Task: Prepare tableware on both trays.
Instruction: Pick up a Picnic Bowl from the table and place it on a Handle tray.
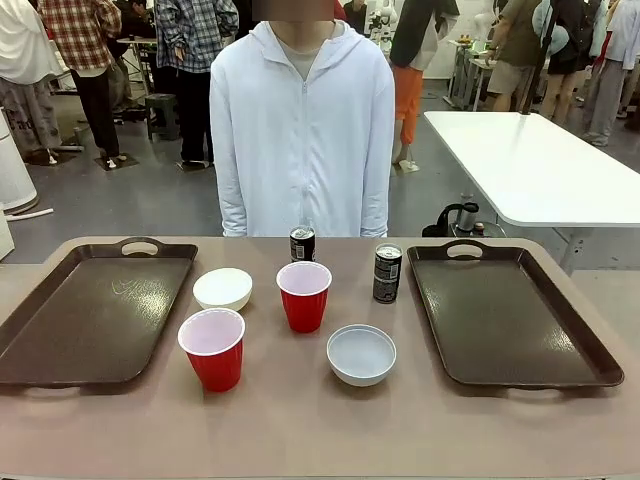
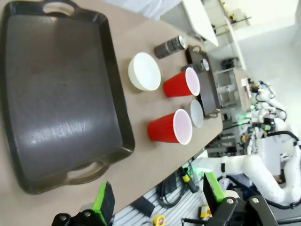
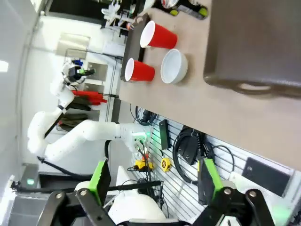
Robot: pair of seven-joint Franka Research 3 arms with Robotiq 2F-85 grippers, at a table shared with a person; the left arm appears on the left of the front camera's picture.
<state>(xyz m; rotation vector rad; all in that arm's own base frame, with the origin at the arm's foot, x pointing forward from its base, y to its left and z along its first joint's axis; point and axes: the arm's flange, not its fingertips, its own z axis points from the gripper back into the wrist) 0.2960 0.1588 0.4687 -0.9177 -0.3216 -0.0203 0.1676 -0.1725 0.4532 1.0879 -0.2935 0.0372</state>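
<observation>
Two dark brown trays lie at the table's ends, the left tray (image 1: 90,310) and the right tray (image 1: 510,315), both bare. Between them stand two red cups (image 1: 212,348) (image 1: 303,295), two white bowls (image 1: 223,288) (image 1: 361,354) and two dark cans (image 1: 302,243) (image 1: 387,272), all upright. My left gripper (image 2: 157,197) hangs open off the table's near edge, below the left tray (image 2: 56,94). My right gripper (image 3: 155,181) is open too, off the near edge by the right tray (image 3: 263,42). Nothing sits between either pair of fingers.
A person in a white hooded top (image 1: 300,130) stands at the far side, hands out of sight. A white table (image 1: 540,165) stands behind on the right. Cables and tools (image 3: 188,150) lie on the slatted surface below the table's near edge.
</observation>
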